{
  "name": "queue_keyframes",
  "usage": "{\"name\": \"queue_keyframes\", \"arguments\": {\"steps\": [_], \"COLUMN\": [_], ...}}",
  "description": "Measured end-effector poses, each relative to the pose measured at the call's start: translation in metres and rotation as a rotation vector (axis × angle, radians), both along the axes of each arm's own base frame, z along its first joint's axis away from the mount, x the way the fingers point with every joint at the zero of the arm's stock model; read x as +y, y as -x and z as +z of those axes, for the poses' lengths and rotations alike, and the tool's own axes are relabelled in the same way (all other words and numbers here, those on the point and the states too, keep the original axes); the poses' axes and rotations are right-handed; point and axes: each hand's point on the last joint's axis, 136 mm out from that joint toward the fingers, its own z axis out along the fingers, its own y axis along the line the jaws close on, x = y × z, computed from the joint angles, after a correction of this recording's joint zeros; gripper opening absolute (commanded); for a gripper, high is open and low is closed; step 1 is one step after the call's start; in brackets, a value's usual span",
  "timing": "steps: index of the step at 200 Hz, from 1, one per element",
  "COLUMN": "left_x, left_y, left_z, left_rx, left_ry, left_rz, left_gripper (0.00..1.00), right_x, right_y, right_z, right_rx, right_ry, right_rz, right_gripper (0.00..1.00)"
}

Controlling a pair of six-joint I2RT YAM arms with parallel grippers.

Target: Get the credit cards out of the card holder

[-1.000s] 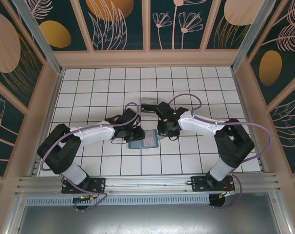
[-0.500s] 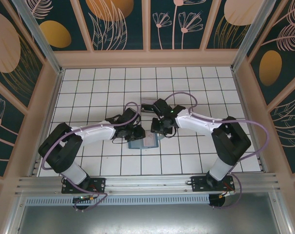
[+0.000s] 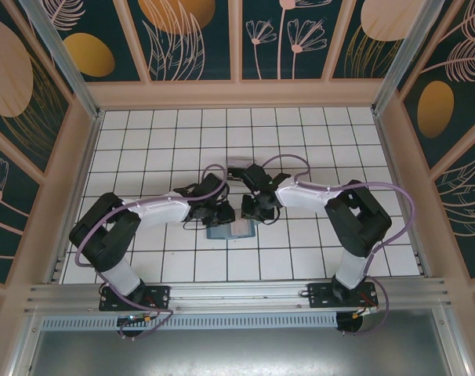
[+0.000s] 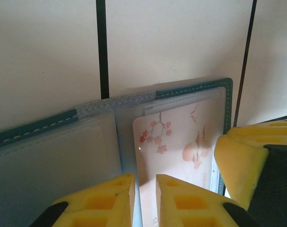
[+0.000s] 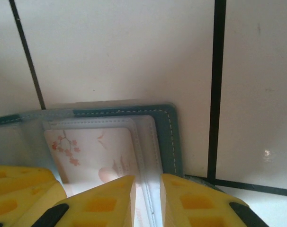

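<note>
- The left end effector point(image 4: 144, 191) has its two yellow fingers drawn nearly together, leaving only a narrow slit.
- The edge of a clear pocket runs into that slit. I cannot tell whether the fingers pinch it or only hover over it.
- The card holder point(image 4: 191, 89) lies open and flat on the bench point(image 4: 172, 42), directly under and ahead of the left end effector.
- Its stitched teal border is just beyond the fingertips.
- A pale card point(image 4: 174, 142) printed with pink blossoms sits inside the pocket, ahead of the left end effector's right-hand finger.
- The panel ahead of the other finger looks grey and blank.
- The right end effector point(image 5: 147, 196) also shows a slim gap between its fingers. That gap lies over the clear pocket's edge beside the same card, with the holder's rounded teal corner just ahead. I cannot tell whether it is grasping.
- One finger point(image 4: 240, 158) of the right end effector stands just right of the left end effector, by the holder's outer edge.
- Since a second ago, the top view shows the right end effector has slid leftward, closer to the left one. Its elbow has pulled inward too.
- The left end effector has barely shifted, and the holder has stayed in place.
</note>
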Motion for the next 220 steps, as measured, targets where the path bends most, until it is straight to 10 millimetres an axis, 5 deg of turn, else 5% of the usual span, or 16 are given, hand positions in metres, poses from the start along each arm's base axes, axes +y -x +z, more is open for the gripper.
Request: {"name": "queue_keyframes", "arguments": {"steps": [220], "left_x": [0.0029], "left_y": [-0.0046], "left_z": [-0.0025], "left_rx": [-0.033], "left_ry": [0.021], "left_rz": [0.049], "left_gripper": [0.13], "right_x": [0.0020], "right_y": [-0.0011], "right_z": [-0.0046], "right_rx": [-0.012], "right_ry": [-0.017], "right_rz": [0.001], "right_gripper": [0.06]}}
